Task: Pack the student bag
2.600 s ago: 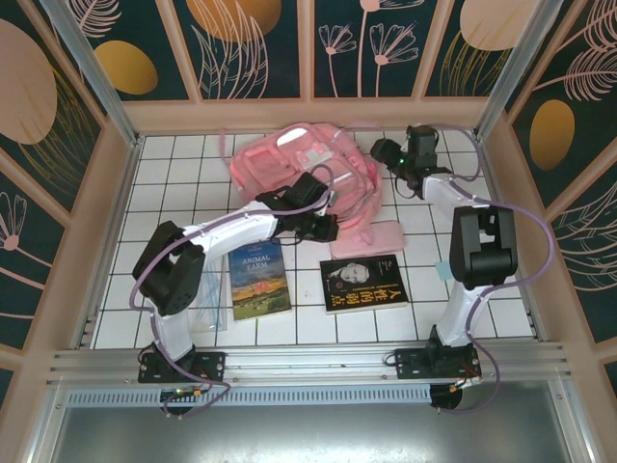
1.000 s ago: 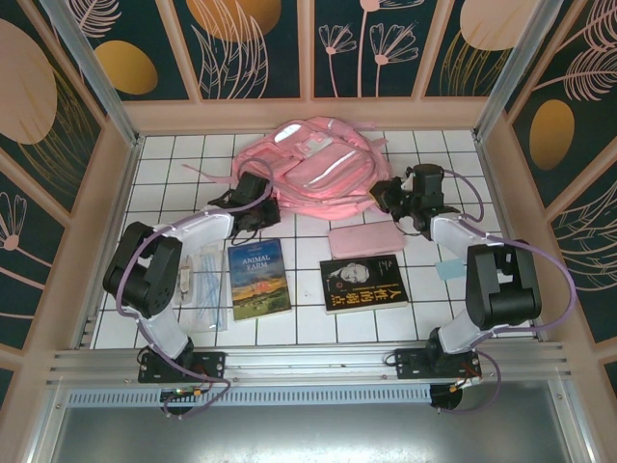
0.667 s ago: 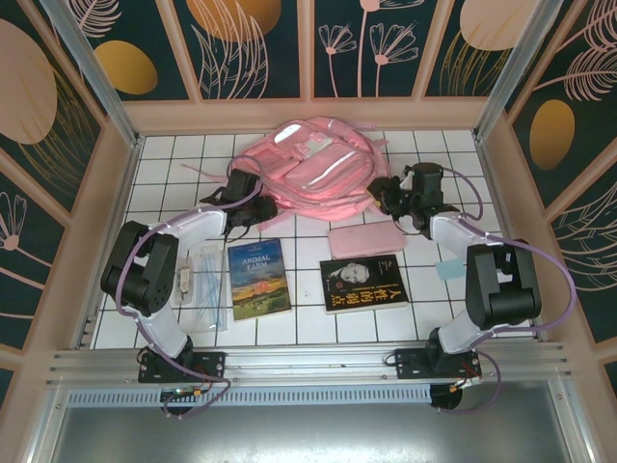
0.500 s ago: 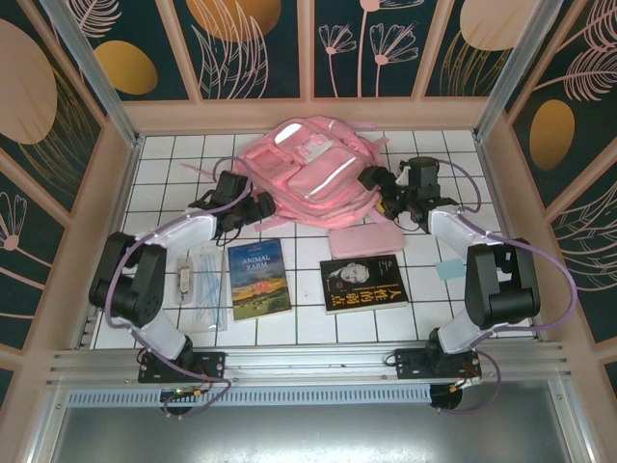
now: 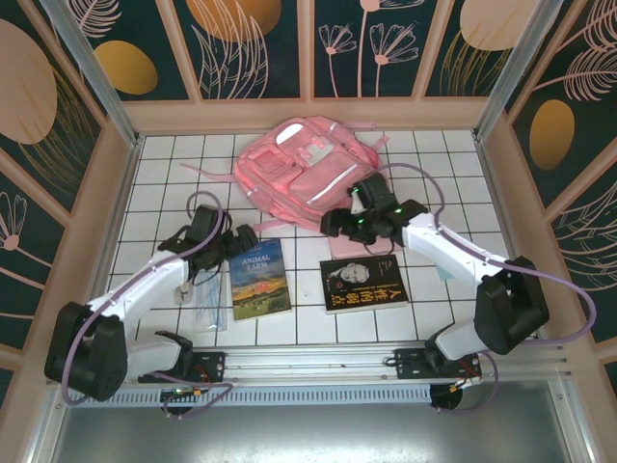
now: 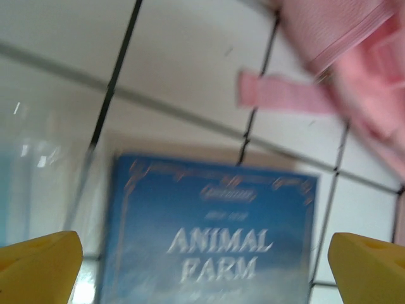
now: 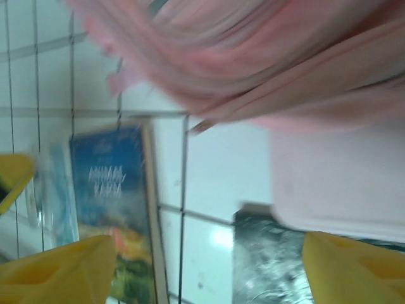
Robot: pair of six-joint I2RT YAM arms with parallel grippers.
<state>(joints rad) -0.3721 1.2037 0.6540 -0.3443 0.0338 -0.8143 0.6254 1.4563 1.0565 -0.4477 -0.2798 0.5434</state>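
White tiled table, soft pink student bag, perhaps woven.

Blurred pink backpack fabric runs across the top, with a short strap end at its left edge. Beneath it is the white tiled table. A blue book lies at the left and a dark book at the bottom, just beside a pale pink pencil case. The right gripper holds its yellow fingers wide apart, with nothing between them.
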